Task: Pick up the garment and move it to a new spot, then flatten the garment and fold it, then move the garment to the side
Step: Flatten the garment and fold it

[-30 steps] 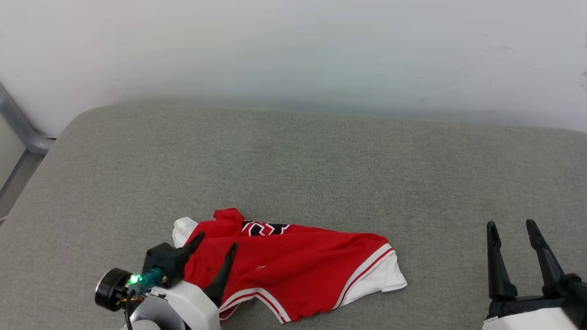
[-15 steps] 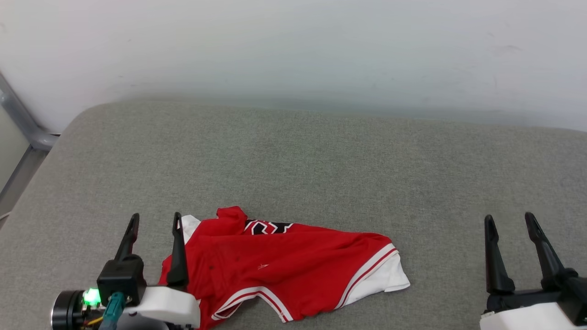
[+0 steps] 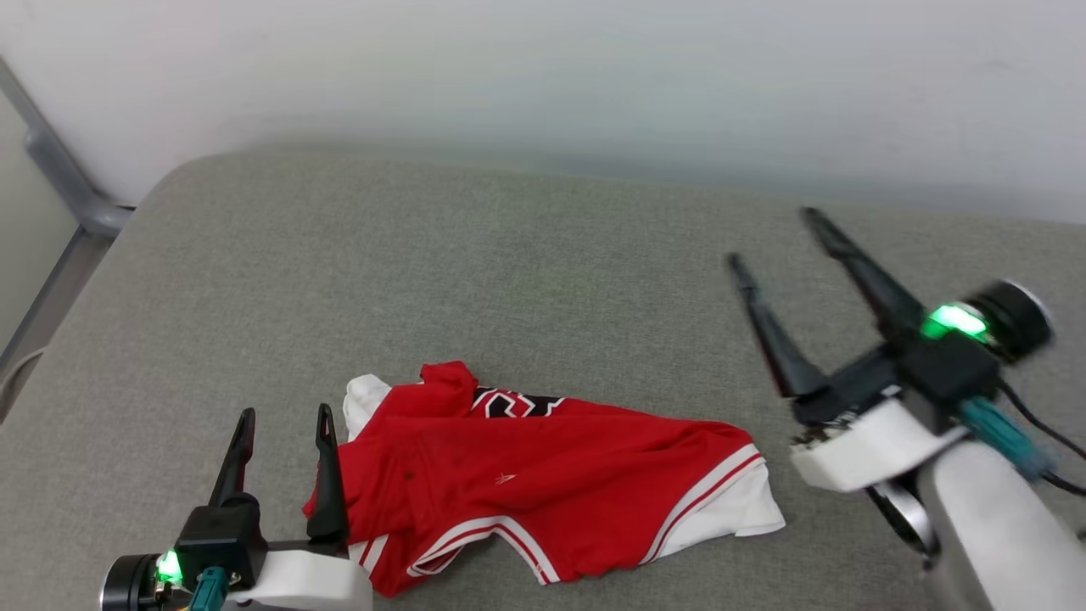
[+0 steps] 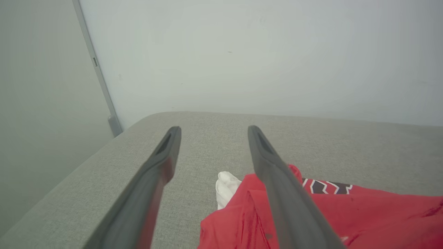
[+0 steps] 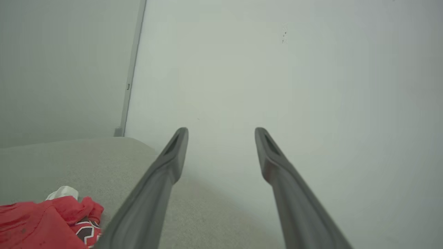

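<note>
I am holding the left gripper point(image 3: 286, 412) spread beside the jersey point(image 3: 543, 475), the right gripper point(image 3: 772, 236) spread over the cushion point(image 3: 509, 271), both empty.

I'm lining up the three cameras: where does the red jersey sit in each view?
Head view: jersey, lower centre, on the grey cushion.
Left wrist view: jersey, lower right.
Right wrist view: jersey, bottom-left corner.
Shared landmark: its black-and-white lettering.

garment point(image 3: 543, 475): lies crumpled on grey cushion point(image 3: 424, 271) | left gripper point(image 3: 286, 412): spread wide, one finger overlapping garment's left edge | right gripper point(image 3: 772, 236): spread wide, raised beyond garment's right end
</note>
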### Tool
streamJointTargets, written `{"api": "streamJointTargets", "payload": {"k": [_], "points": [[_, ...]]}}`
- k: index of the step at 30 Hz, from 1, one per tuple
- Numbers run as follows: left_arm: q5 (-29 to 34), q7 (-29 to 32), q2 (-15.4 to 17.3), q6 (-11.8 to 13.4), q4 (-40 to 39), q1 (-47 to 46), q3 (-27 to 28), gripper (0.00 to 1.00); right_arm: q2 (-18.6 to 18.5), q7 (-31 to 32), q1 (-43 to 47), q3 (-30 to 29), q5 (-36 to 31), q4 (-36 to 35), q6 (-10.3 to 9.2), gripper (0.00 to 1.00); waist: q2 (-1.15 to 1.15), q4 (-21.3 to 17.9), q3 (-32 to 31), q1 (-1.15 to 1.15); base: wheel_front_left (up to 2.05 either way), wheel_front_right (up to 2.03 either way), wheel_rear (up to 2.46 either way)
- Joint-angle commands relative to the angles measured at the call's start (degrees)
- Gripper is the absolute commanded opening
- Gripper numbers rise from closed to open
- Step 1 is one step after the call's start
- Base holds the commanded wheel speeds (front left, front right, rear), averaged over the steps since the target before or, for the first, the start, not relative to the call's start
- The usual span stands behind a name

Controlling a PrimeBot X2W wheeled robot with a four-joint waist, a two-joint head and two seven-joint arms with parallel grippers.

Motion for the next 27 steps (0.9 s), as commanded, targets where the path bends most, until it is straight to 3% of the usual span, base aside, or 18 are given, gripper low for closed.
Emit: {"api": "streamJointTargets", "payload": {"k": [1, 9, 14, 18, 23, 27], "points": [[0.92, -0.14, -0.95, -1.02, 0.48, -0.01, 1.0, 1.0, -1.86, 1.01, -3.53, 4.02, 1.62, 1.4, -0.04, 1.0, 0.0, 0.87, 0.94, 0.0, 0.0, 0.0, 0.0], [5.59, -0.14, -7.38, -7.68, 2.61, -1.73, 6.09, 1.0, -11.98, 18.66, -24.33, 38.12, 16.48, 8.2, -0.06, 1.0, 0.0, 3.94, 5.11, 0.0, 0.0, 0.0, 0.0], [8.01, -0.14, -10.85, -10.87, 3.56, -3.12, 8.4, 1.0, -15.46, 28.84, -35.15, 54.57, 25.44, 10.85, -0.06, 1.0, 0.0, 5.75, 7.94, 0.0, 0.0, 0.0, 0.0], [9.62, -0.14, -13.14, -13.13, 4.24, -4.16, 9.77, 1.0, -16.03, 36.35, -38.78, 57.65, 28.59, 11.51, -0.06, 1.0, 0.0, 7.01, 10.04, 0.0, 0.0, 0.0, 0.0], [10.76, -0.14, -15.06, -15.17, 5.12, -5.79, 10.8, 1.0, -16.81, 46.64, -33.41, 57.63, 26.93, 9.12, -0.07, 1.0, 0.0, 8.51, 12.5, 0.0, 0.0, 0.0, 0.0], [11.26, -0.14, -15.88, -16.35, 5.85, -6.91, 11.73, 1.0, -17.75, 50.72, -29.92, 57.95, 25.06, 8.7, -0.03, 1.0, 0.0, 8.9, 14.08, 0.0, 0.0, 0.0, 0.0]]}}
